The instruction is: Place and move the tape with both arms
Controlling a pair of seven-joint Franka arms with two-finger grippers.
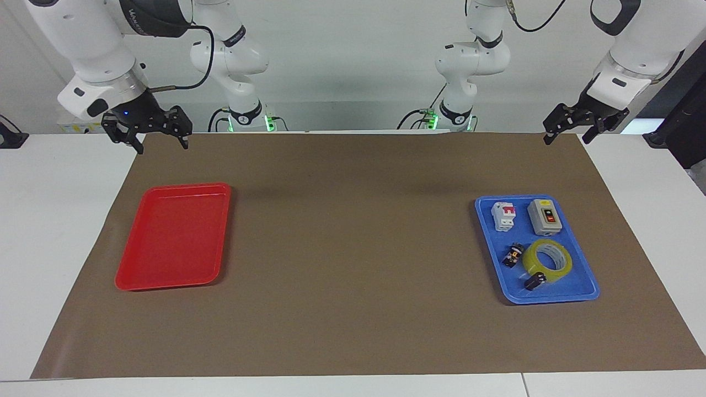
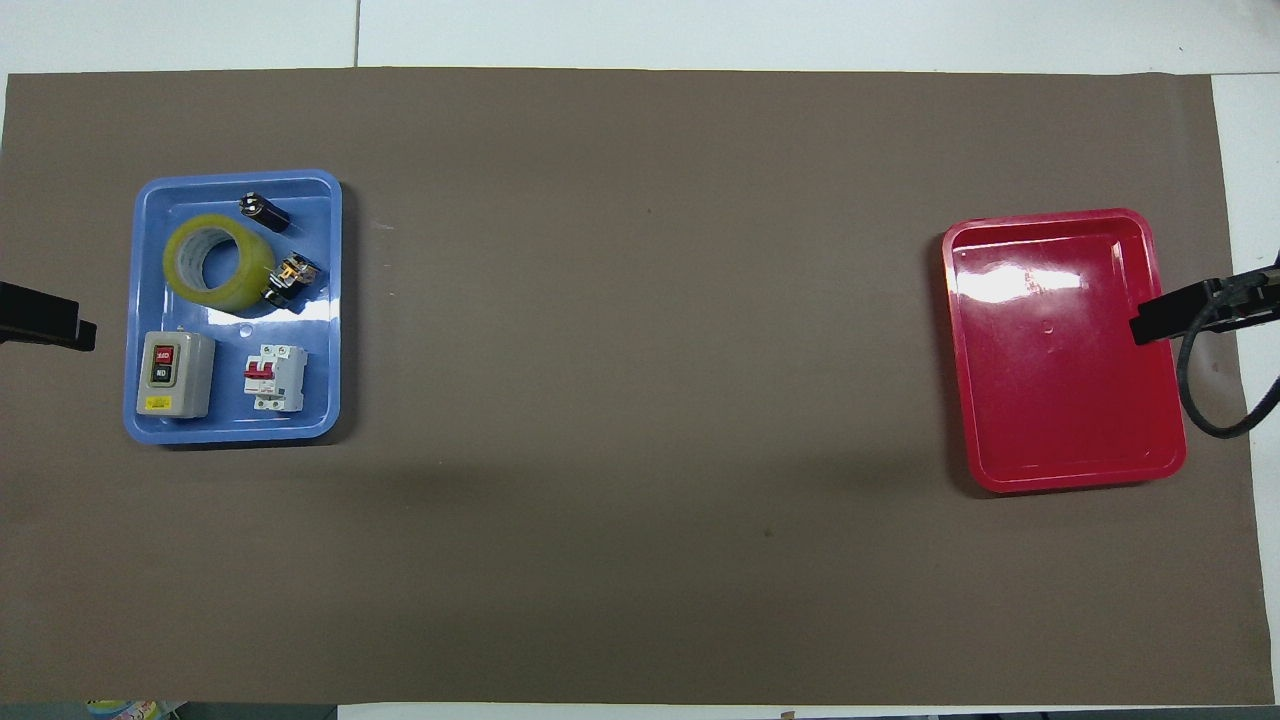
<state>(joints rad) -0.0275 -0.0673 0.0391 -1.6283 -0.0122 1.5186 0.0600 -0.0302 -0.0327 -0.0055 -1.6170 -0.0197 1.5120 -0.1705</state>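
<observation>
The yellow tape roll (image 1: 547,260) lies flat in the blue tray (image 1: 557,299) toward the left arm's end of the table, in the part of the tray farther from the robots. It also shows in the overhead view (image 2: 215,262). My left gripper (image 1: 567,138) hangs open and empty above the mat's edge at the left arm's end, apart from the tray; its tip shows in the overhead view (image 2: 60,325). My right gripper (image 1: 161,144) hangs open and empty at the right arm's end, above the mat's edge. In the overhead view the right gripper (image 2: 1160,320) overlaps the red tray's rim. Both arms wait.
An empty red tray (image 1: 176,237) lies toward the right arm's end. The blue tray (image 2: 330,300) also holds a grey switch box (image 1: 544,216), a white breaker (image 1: 503,215) and two small black parts (image 1: 513,255) beside the tape. A brown mat (image 1: 353,248) covers the table.
</observation>
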